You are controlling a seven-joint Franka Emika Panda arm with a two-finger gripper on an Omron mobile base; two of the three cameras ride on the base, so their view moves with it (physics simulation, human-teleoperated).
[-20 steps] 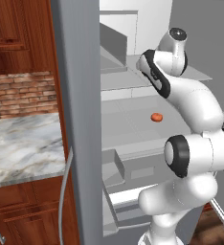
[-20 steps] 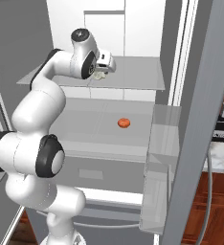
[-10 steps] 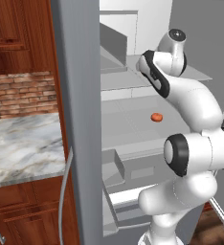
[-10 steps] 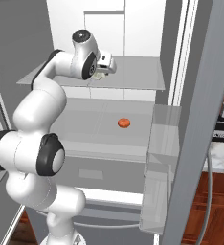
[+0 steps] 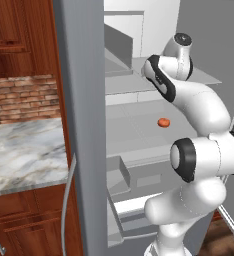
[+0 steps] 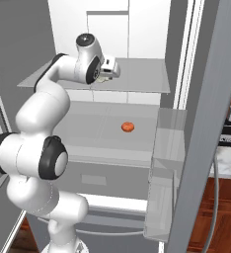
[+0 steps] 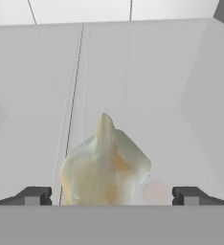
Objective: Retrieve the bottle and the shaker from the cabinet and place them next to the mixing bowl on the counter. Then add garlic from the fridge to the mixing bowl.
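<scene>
Garlic (image 7: pixel 104 167) sits on the upper fridge shelf (image 6: pixel 137 79), directly ahead of my gripper (image 7: pixel 109 196) and centred between its tips. I hold the jaws fully apart so they can straddle the bulb. Nothing is gripped yet. A small red item (image 6: pixel 128 127) lies on the shelf below.

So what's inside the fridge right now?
A garlic bulb on the upper shelf, between the open gripper's fingertips, and a small orange-red item on the shelf below. Lower drawers' contents are hidden.

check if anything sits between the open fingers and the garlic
Nothing visible does. In the hand view the garlic lies straight ahead between the spread fingertips of the gripper, with bare shelf around it.
</scene>
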